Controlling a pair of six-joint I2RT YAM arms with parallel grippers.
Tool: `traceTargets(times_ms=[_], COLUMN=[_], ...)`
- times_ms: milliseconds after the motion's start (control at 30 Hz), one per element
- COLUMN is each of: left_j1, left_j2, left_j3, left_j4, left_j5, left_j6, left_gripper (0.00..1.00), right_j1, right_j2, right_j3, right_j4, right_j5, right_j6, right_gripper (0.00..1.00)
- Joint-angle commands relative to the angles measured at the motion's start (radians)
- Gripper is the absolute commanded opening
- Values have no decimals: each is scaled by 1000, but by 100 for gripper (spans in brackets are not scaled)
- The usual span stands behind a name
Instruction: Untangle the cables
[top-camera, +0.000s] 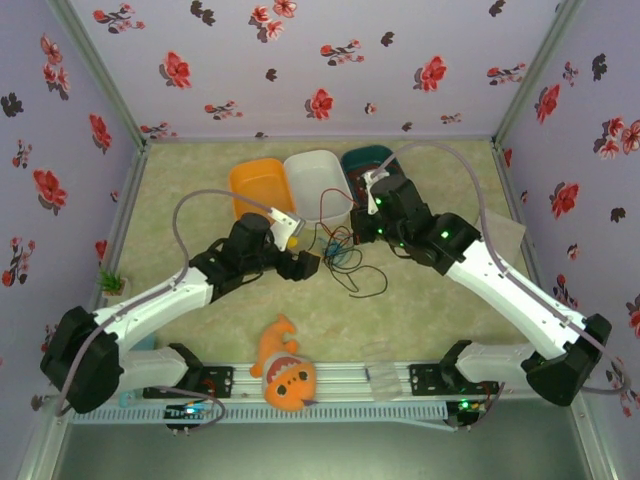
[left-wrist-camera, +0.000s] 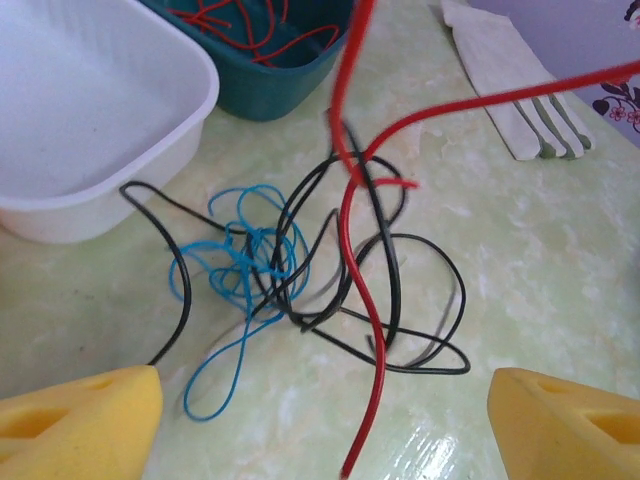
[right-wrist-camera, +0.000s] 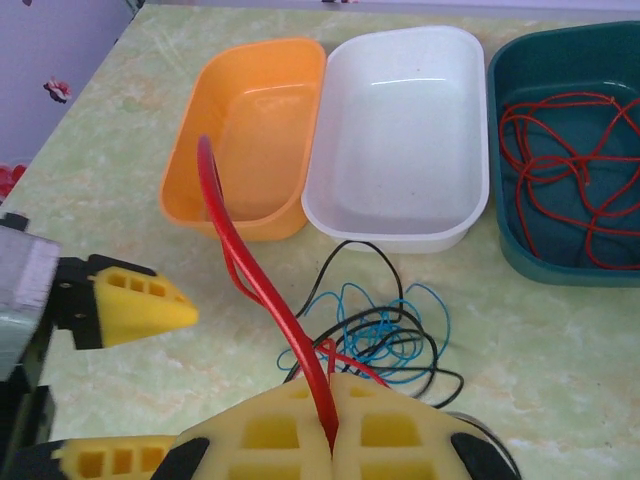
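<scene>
Right wrist, jaws: right gripper (right-wrist-camera: 333, 440) shut tight on the red cable (right-wrist-camera: 250, 268), which arcs up and away from its tips.
Right wrist, progress: red loops lie in the teal bin (right-wrist-camera: 540, 268) (partly sorted, I judge); blue cable (right-wrist-camera: 385, 335) and black cable (right-wrist-camera: 365, 248) lie tangled just beyond the tips.
Left wrist, jaws: left gripper (left-wrist-camera: 322, 405) spread wide, gripping nothing.
Left wrist, cables: blue and black interlaced ahead, between the jaws; red crosses over them, one loose end nearest the jaws.
Top view, cables: one knot between both grippers, close to each (separating black from blue is yet to do).
</scene>
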Motion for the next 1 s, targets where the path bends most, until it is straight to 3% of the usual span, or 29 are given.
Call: traceTargets(times_ms=[0, 533, 733, 833, 967], left_j1=[-12, -63, -70, -71, -69], left_j2=[38, 181, 224, 233, 237], left_j3=[15, 45, 44, 39, 26], left_j4=[114, 208, 226, 222, 212], left_j5=[22, 29, 29, 28, 24], left_j6=[53, 8, -20, -25, -31], left_gripper=[82, 78, 70, 61, 55], right_j1=[7, 8, 8, 7, 6], right_j2=[7, -52, -70, -74, -69], right_j3=[43, 154, 244, 283, 328], right_j4=[-42, -80, -112, -122, -136], right_j5=[-20, -43, -8, 12, 105], right_j6=[41, 38, -11, -39, -63], right_gripper=[0, 0, 0, 0, 0])
